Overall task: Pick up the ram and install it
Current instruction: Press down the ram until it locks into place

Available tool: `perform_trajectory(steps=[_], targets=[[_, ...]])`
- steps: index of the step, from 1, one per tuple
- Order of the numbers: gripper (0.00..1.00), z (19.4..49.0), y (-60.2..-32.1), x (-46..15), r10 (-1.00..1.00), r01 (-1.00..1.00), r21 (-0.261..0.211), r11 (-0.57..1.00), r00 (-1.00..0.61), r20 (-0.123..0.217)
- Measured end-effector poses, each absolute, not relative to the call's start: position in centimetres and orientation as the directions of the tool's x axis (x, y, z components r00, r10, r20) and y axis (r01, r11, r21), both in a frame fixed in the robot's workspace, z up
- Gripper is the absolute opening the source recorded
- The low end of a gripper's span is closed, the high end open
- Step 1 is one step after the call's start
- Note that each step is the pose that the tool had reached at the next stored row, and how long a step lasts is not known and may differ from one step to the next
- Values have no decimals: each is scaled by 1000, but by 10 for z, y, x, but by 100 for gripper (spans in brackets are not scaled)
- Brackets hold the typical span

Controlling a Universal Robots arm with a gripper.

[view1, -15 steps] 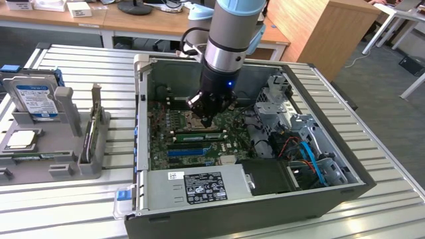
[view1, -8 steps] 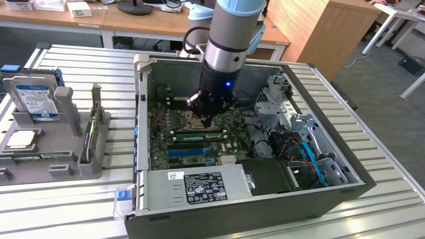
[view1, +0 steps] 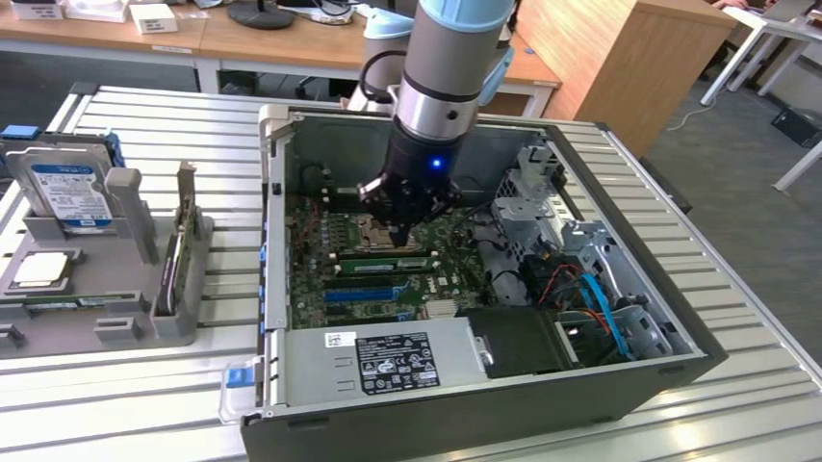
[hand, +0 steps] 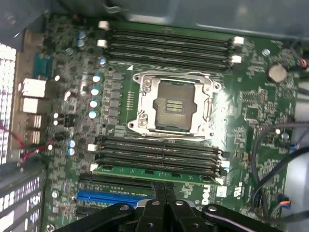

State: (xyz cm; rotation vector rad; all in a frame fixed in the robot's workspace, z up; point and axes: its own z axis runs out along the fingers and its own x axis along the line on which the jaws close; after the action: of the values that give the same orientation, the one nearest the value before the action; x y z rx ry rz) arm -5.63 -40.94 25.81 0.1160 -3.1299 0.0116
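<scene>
The ram (hand: 154, 172) is a long green stick lying along the outermost slot of the memory bank beside the CPU socket (hand: 173, 107). In the exterior view the ram (view1: 379, 261) runs across the motherboard inside the open computer case (view1: 276, 231). My gripper (view1: 400, 237) reaches down into the case right over the middle of the stick. In the wrist view my gripper (hand: 165, 192) has its two black fingers pressed together with nothing between them, the tips at the ram's long edge. Whether they touch it I cannot tell.
A blue slot (hand: 113, 196) lies just beside the ram. Another bank of black slots (hand: 169, 46) sits past the socket. A power supply (view1: 385, 361), a drive cage (view1: 540, 207) and blue cables (view1: 603, 308) crowd the case. A grey tray (view1: 90, 289) holds a hard drive (view1: 71, 192).
</scene>
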Motion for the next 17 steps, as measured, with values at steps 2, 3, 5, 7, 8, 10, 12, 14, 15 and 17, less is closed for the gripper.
perform_trajectory(steps=[2,3,5,7,8,10,12,14,15,17], targets=[[11,258,-409,-56,-39,-39,-7,999,-999,10],[11,258,-409,-56,-21,-21,-7,1000,-1000,10],[11,258,-409,-56,13,13,-7,1000,-1000,10],[11,258,-409,-56,22,22,-7,1000,-1000,10],[11,258,-409,-56,22,22,-7,1000,-1000,10],[11,258,-409,-56,22,22,-7,1000,-1000,10],[11,258,-409,-56,19,19,-7,1000,-1000,10],[11,258,-409,-56,18,18,-7,1000,-1000,10],[11,258,-409,-56,18,18,-7,1000,-1000,10],[11,258,-409,-56,18,18,-7,1000,-1000,10]])
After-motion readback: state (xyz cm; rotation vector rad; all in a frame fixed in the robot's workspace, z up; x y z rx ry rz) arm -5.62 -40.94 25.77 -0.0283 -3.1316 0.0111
